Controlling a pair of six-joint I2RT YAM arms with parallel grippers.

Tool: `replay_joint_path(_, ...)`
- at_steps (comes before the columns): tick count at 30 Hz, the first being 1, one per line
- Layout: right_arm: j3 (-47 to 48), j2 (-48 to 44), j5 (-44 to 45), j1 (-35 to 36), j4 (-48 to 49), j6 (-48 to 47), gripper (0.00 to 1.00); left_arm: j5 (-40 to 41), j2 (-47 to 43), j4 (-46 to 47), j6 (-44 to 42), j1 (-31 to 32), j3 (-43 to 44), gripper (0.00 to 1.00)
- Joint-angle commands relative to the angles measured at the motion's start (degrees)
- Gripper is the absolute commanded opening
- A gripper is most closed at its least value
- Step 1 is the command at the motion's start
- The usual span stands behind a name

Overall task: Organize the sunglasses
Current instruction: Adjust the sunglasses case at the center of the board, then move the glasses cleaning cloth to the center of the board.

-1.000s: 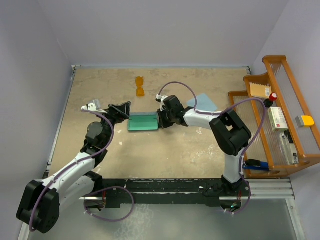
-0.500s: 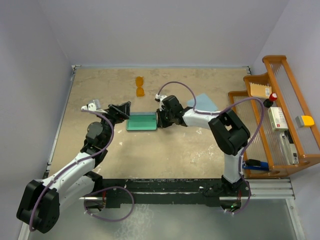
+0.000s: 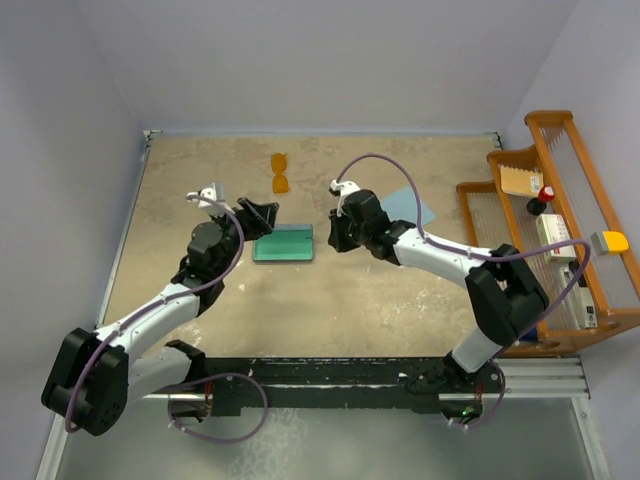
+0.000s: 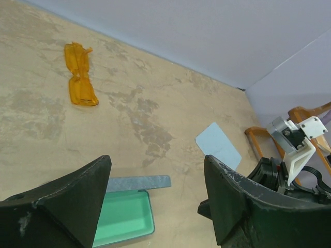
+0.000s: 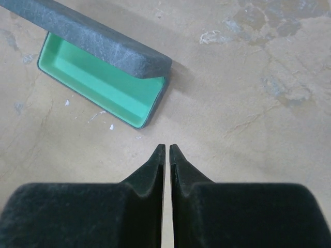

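The sunglasses [image 3: 281, 172], a small orange pair, lie folded on the table toward the back, also in the left wrist view [image 4: 80, 75]. The grey case [image 3: 284, 243] lies open, showing its green lining [image 5: 103, 77], with its lid tilted up along the far side [image 4: 137, 182]. My left gripper [image 3: 264, 215] hovers open just left of and above the case, and nothing is between its fingers [image 4: 155, 165]. My right gripper [image 3: 334, 236] sits right of the case, apart from it. Its jaws [image 5: 166, 146] are nearly together on nothing.
A pale blue flat sheet [image 3: 405, 205] lies on the table just behind the right arm [image 4: 218, 144]. A wooden rack [image 3: 560, 230] holding boxes and small items stands along the right edge. Walls close in the back and left.
My right gripper has lifted away from the case's right end. My left gripper has shifted forward and right, toward the case's back left corner.
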State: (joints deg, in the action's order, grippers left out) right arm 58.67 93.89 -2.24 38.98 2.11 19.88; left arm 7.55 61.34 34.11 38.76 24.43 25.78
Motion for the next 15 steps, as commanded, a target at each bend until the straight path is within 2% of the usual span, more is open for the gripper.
replay_joint_path(1,-2.9,-3.2,3.1,-0.4,-0.5,1.7,0.13,-0.9,1.9,-4.3,-3.9,3.5,5.7,0.69)
replay_joint_path(5,-5.7,-5.6,4.1,-3.4,-0.9,4.3,0.15,0.2,4.8,-8.2,-6.2,7.3,9.2,0.69)
replay_joint_path(9,-10.8,-9.5,2.7,-9.3,1.2,6.7,0.16,-1.2,8.9,-11.7,-8.3,10.1,12.8,0.69)
replay_joint_path(15,-12.6,-12.1,6.2,-14.0,0.4,7.1,0.20,-2.5,12.9,-12.2,-8.9,12.3,15.2,0.69)
